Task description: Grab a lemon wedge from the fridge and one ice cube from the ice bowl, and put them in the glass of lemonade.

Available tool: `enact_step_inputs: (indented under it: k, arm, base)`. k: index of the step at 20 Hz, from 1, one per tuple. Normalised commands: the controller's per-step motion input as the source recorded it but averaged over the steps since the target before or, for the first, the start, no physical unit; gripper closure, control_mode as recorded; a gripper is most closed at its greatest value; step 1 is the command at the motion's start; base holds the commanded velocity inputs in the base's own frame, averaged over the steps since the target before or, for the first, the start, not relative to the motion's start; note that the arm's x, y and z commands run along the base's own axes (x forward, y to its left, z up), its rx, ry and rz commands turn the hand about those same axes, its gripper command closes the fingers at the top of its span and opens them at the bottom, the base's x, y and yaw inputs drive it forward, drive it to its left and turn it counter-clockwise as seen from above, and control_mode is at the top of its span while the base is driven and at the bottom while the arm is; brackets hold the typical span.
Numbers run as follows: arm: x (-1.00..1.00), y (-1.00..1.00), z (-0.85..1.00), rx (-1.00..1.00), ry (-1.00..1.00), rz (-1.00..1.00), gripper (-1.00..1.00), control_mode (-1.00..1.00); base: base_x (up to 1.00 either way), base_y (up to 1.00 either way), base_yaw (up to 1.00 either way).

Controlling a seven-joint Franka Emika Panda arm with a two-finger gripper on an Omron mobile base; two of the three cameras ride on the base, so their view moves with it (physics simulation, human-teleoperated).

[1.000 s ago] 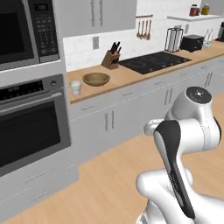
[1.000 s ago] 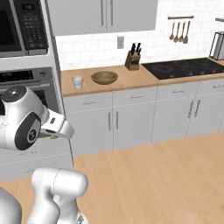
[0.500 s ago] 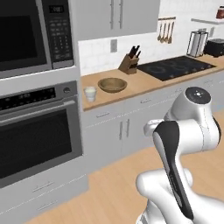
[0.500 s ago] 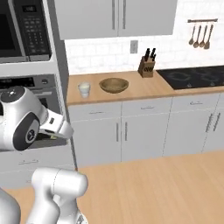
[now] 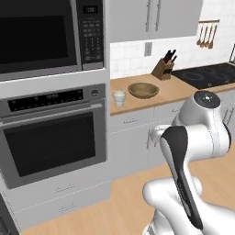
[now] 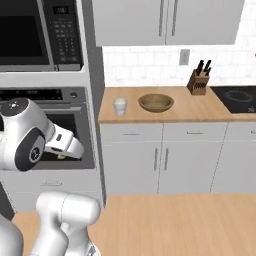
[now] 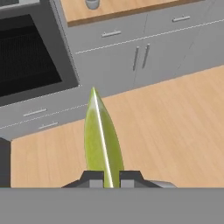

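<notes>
My gripper [image 7: 111,177] is shut on the lemon wedge [image 7: 101,140], a yellow-green slice that stands up between the fingertips over the wooden floor. In the right base view the hand sits low at the left, in front of the oven, with the gripper [image 6: 62,154] pointing down. The glass of lemonade [image 5: 119,97] [image 6: 120,106] [image 7: 92,4] stands at the counter's left end. Just right of it is the brown ice bowl [image 5: 143,90] [image 6: 156,102]; its contents cannot be made out. The fridge is out of view.
A black wall oven [image 5: 55,137] with a microwave [image 5: 41,36] above fills the column left of the counter [image 6: 185,112]. A knife block [image 6: 198,82] and a black cooktop [image 5: 206,75] sit further right. Grey cabinets [image 6: 165,160] run below, with open wooden floor [image 6: 175,225] in front.
The whole scene has slid right in both base views, so the camera has moved with the base. The oven column now takes up more of the picture. The gripper stays shut on the wedge.
</notes>
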Motion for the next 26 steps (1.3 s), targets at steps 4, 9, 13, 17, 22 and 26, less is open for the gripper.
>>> enact_step_inputs:
  k: [4,9,13,17,22,26]
  arm:
    - [0.0,0.0,0.0,0.0,0.0,0.0,1.0,1.0]
    - [0.0,0.0,0.0,0.0,0.0,0.0,1.0,1.0]
    - [0.0,0.0,0.0,0.0,0.0,0.0,1.0,1.0]
    - [0.0,0.0,0.0,0.0,0.0,0.0,1.0,1.0]
    - [0.0,0.0,0.0,0.0,0.0,0.0,1.0,1.0]
    - [0.0,0.0,0.0,0.0,0.0,0.0,1.0,1.0]
  base:
    - [1.0,-1.0,0.29]
    - [1.0,-1.0,-0.03]
    - [1.0,-0.95,-0.28]
    - [1.0,-0.82,-0.33]
    - [1.0,-0.73,-0.18]
    - [1.0,-0.5,0.01]
